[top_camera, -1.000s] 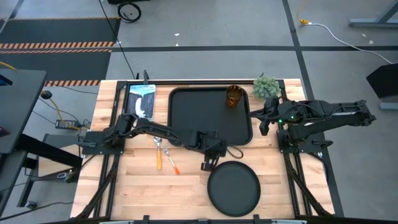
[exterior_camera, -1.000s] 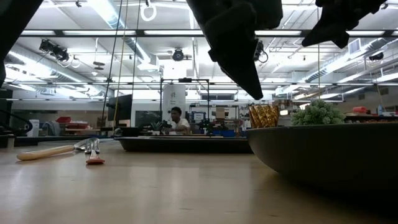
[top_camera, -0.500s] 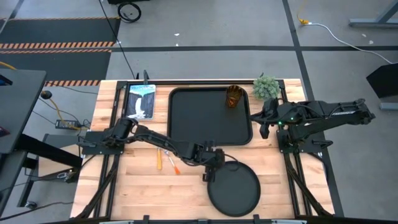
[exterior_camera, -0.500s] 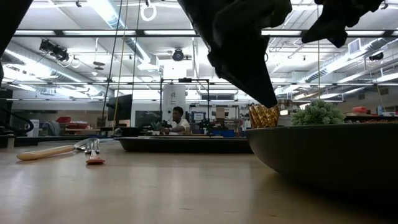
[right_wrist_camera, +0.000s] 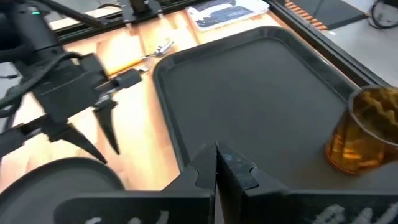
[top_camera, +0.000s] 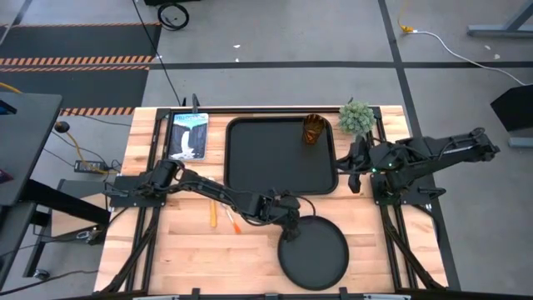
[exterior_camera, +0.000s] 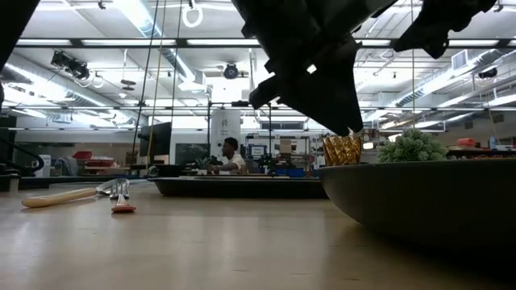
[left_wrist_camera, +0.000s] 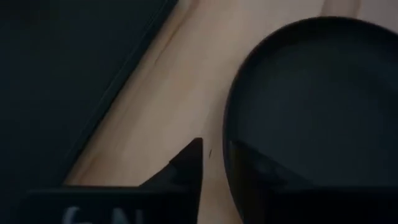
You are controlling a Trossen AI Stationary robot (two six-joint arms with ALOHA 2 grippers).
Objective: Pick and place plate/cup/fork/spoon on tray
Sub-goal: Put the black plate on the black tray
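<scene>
The tray lies at the table's twelve o'clock side, bare apart from the cup, which stands upright in its one o'clock corner. The plate sits on the bare wood at five o'clock from the tray, well clear of it. My left gripper hangs at the plate's eleven o'clock rim with its jaws spread, one finger outside the rim over the wood and the other over the plate's floor; neither pad visibly touches the plate. My right gripper waits just off the tray's three o'clock edge, its jaws pressed together on nothing. At nine o'clock from the plate, the fork and the spoon lie together on the wood, handles pointing toward six.
</scene>
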